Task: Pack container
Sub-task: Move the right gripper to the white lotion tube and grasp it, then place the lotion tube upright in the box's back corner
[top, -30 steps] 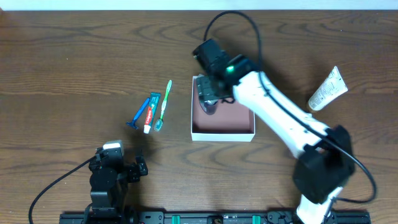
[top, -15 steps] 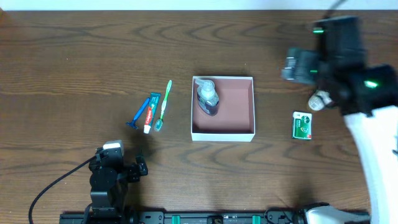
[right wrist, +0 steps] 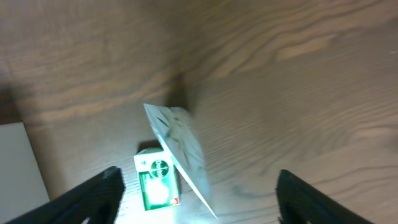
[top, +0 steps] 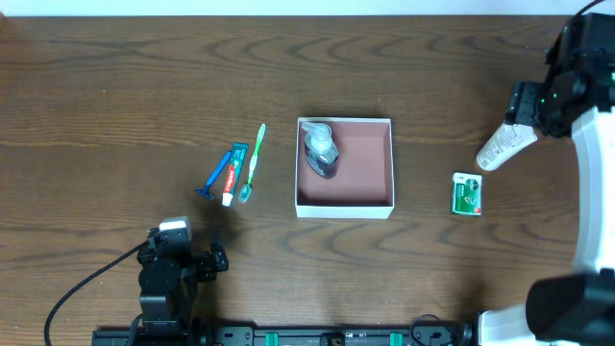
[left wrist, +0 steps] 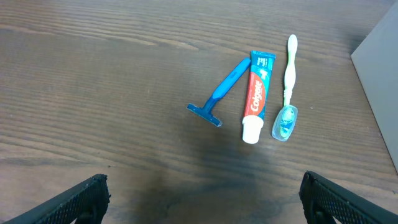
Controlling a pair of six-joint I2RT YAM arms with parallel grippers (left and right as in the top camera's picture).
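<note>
The container (top: pixel 360 165), a shallow white-walled box with a pink-brown inside, sits mid-table and holds a clear bottle (top: pixel 320 152) by its left wall. My right gripper (top: pixel 527 104) is open and empty, just above a white tube (top: pixel 506 144). In the right wrist view the tube (right wrist: pixel 180 149) and a green soap box (right wrist: pixel 155 183) lie between my open fingers (right wrist: pixel 93 196). My left gripper (top: pixel 213 260) is open and empty at the front left. In the left wrist view it (left wrist: pixel 202 199) faces a blue razor (left wrist: pixel 219 93), a toothpaste tube (left wrist: pixel 256 96) and a green toothbrush (left wrist: pixel 287 78).
The green soap box (top: pixel 468 192) lies right of the container, in front of the white tube. The razor (top: pixel 213 175), toothpaste (top: pixel 233 173) and toothbrush (top: pixel 254 161) lie side by side left of the container. The container's wall (left wrist: pixel 379 62) shows at the right of the left wrist view.
My right arm has left the bottle in the container and swung right to the white tube. The left arm has not moved.
</note>
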